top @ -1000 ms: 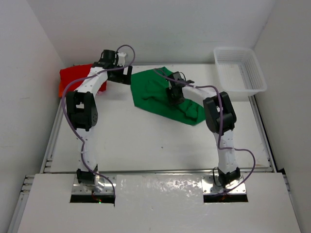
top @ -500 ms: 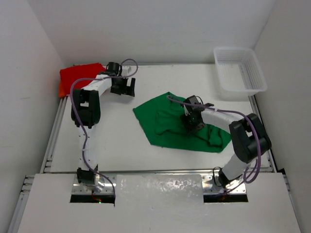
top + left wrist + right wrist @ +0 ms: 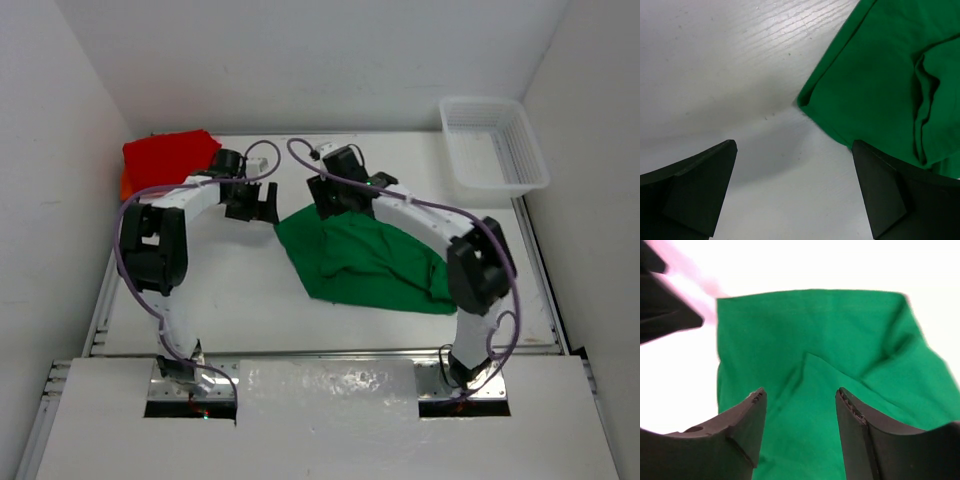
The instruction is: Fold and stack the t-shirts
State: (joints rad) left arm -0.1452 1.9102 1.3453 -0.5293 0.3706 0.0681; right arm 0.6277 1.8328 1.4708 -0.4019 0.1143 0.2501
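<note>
The green t-shirt (image 3: 365, 262) lies crumpled and partly folded mid-table; it also shows in the left wrist view (image 3: 880, 85) and the right wrist view (image 3: 815, 340). The red t-shirt (image 3: 165, 155) lies folded at the back left, with an edge of the orange t-shirt (image 3: 127, 185) showing under it. The pink t-shirt is out of view. My left gripper (image 3: 255, 205) (image 3: 795, 195) is open and empty over bare table, just left of the green shirt's far left corner. My right gripper (image 3: 330, 195) (image 3: 800, 395) is open and empty above the green shirt's far edge.
A white mesh basket (image 3: 495, 145) stands at the back right corner. White walls close in the table on the left, back and right. The two grippers are close together; a left finger (image 3: 665, 315) shows in the right wrist view.
My right gripper has moved from the middle of the green shirt to its far left edge. The shirt has moved nearer, to mid-table. My left gripper has moved a little nearer.
</note>
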